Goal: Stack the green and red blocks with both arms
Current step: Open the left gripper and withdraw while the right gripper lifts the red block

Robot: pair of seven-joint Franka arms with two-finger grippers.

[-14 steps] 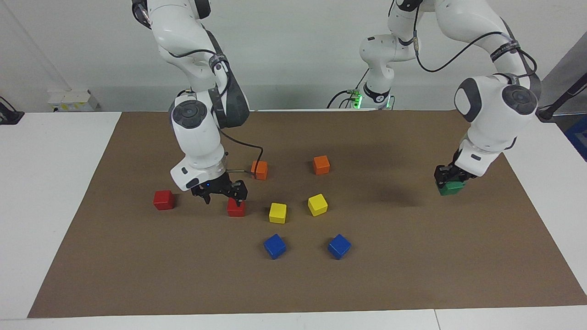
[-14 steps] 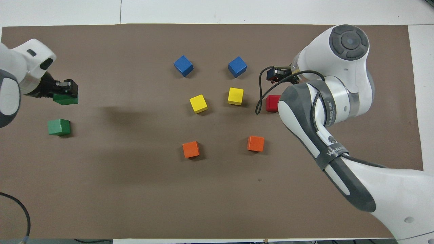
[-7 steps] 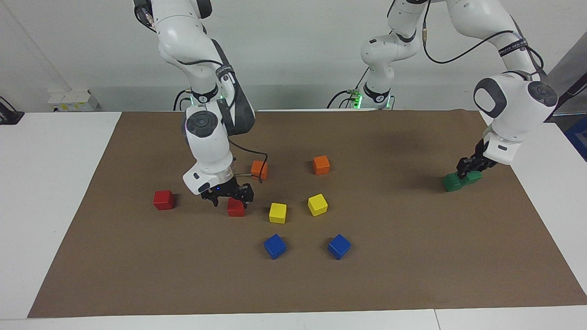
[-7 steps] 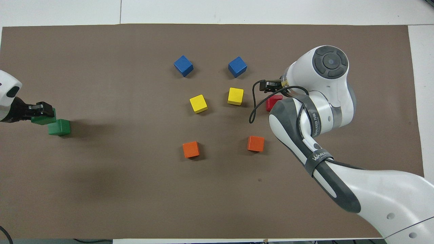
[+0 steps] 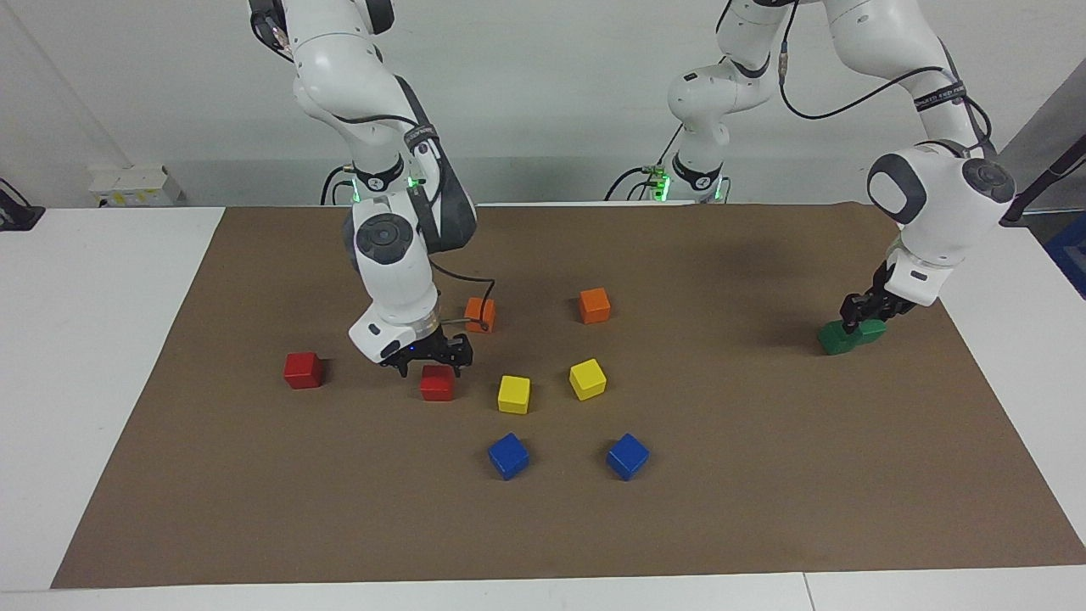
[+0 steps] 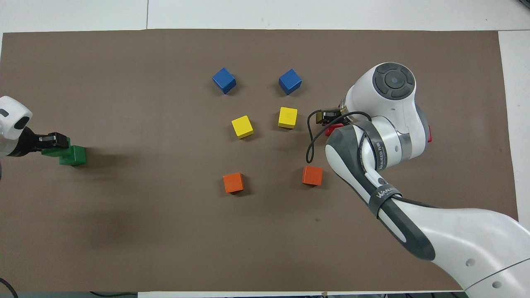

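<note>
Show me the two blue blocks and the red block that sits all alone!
blue block toward the right arm's end (image 5: 508, 455), facing view, top face.
blue block toward the left arm's end (image 5: 628, 455), facing view, top face.
lone red block (image 5: 302, 370), facing view, front face.

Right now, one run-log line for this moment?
left gripper: shut on green block, beside second green block | right gripper: open, over red block | stacks: none

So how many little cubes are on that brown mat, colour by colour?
Red cubes: 2
Green cubes: 2
Orange cubes: 2
Yellow cubes: 2
Blue cubes: 2
Total: 10
</note>
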